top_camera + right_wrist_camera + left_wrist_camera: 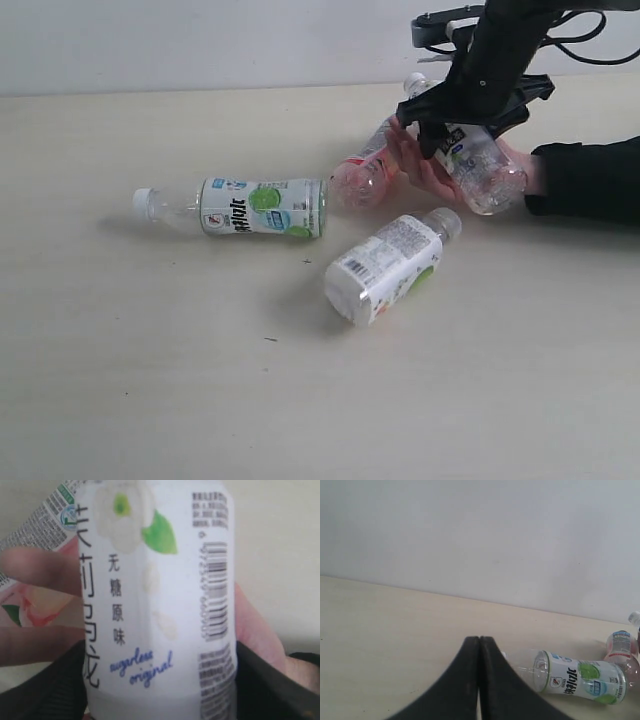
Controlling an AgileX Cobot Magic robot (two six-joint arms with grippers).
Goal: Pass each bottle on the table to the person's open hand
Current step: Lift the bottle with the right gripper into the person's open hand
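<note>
I see a cream desk (150, 380) with faint grain. The flower-print bottle (160, 605) carries a white label, green leaf, blue script and black barcode. The pink-labelled bottle (362, 178) is clear-walled; the sleeve (590, 180) is black.

A plain, matte, pale grey-white wall (200, 45) shows in 2 views. In the exterior view it fills a band along the top of the picture, and its lower edge is a straight line that climbs slightly toward the right. In the left wrist view the same wall (480, 535) takes up more than the upper half, lighter at one side and shading to a cooler grey at the other, with a few faint small marks.
</note>
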